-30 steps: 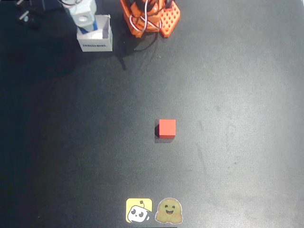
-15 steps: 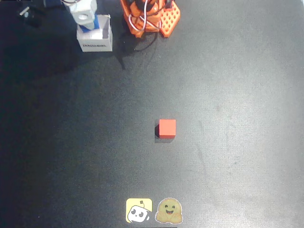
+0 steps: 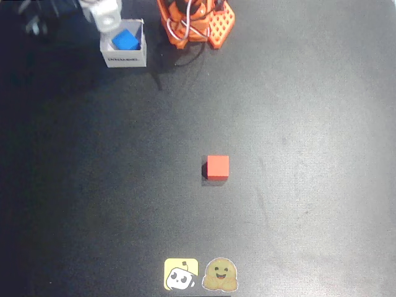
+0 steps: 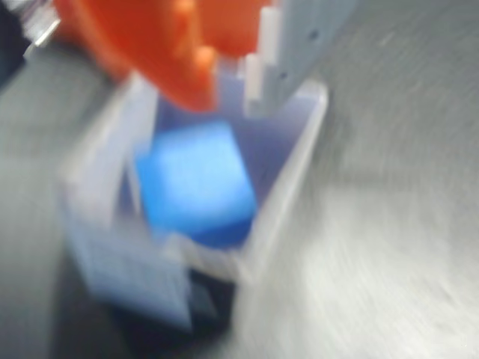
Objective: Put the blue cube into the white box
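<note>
The blue cube (image 3: 126, 40) lies inside the white box (image 3: 125, 60) at the top left of the overhead view, free of any grip. The blurred wrist view looks down on the blue cube (image 4: 196, 185) resting within the thin walls of the white box (image 4: 288, 187). My gripper (image 3: 104, 12) hovers at the box's upper left corner, clear of the cube. In the wrist view my gripper (image 4: 228, 86) is nearly shut, an orange finger (image 4: 168, 60) on the left and a white one on the right, with nothing between them.
A red cube (image 3: 218, 167) sits near the middle of the black table. The orange arm base (image 3: 195, 21) stands at the top centre. Two stickers (image 3: 201, 274) lie at the bottom edge.
The gripper has let go of the blue cube and moved slightly to the upper left. The cube now lies uncovered in the box.
</note>
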`<state>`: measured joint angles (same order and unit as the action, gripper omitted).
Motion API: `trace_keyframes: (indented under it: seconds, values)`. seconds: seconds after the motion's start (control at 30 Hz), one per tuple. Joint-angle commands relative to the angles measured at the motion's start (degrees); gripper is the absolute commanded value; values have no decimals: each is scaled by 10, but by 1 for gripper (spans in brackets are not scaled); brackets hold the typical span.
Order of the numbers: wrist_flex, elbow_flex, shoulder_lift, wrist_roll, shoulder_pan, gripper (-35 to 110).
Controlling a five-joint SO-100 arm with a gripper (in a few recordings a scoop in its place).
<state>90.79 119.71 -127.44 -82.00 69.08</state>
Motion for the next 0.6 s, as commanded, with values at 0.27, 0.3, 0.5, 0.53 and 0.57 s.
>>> trace_keyframes:
  seconds: [0.27,0.3,0.5,0.53,0.57]
  values:
    - [-127,-2,-65,115,-428,0]
    - [-131,5,-82,131,-457,0]
    - [-119,135,-314,185,-579,0]
    - [-111,164,-373,185,-596,0]
    - [-102,190,-429,185,-613,0]
